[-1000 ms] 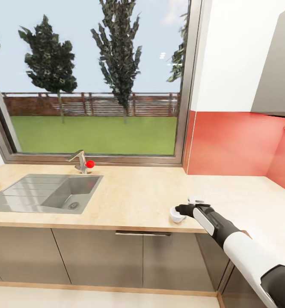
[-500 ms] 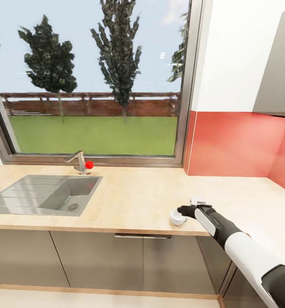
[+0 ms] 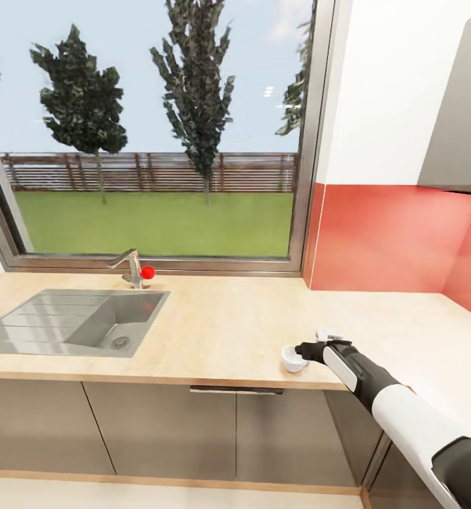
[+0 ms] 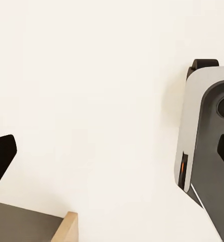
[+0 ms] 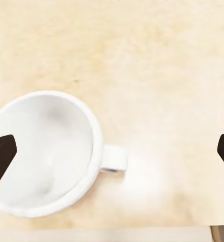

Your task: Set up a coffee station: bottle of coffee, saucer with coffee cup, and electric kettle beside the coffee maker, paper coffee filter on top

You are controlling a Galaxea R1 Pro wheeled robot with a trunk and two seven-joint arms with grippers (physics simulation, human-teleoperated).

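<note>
coffee cup [image 5: 46, 154] upright on countertop [image 3: 221, 332], handle toward right pincer [image 3: 303, 351]

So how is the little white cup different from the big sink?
The coffee cup is white and round, while the sink is grey and squarish. The cup is much smaller than the sink. The cup stands on top of the countertop near its front edge, by the right gripper, while the sink is sunk into it under the window, with a tap behind. Both look empty.

Big window [image 3: 150, 134] above a steel sink [image 3: 73, 322] in a pale wood countertop [image 3: 228, 332], red backsplash [image 3: 384, 237] right
</note>
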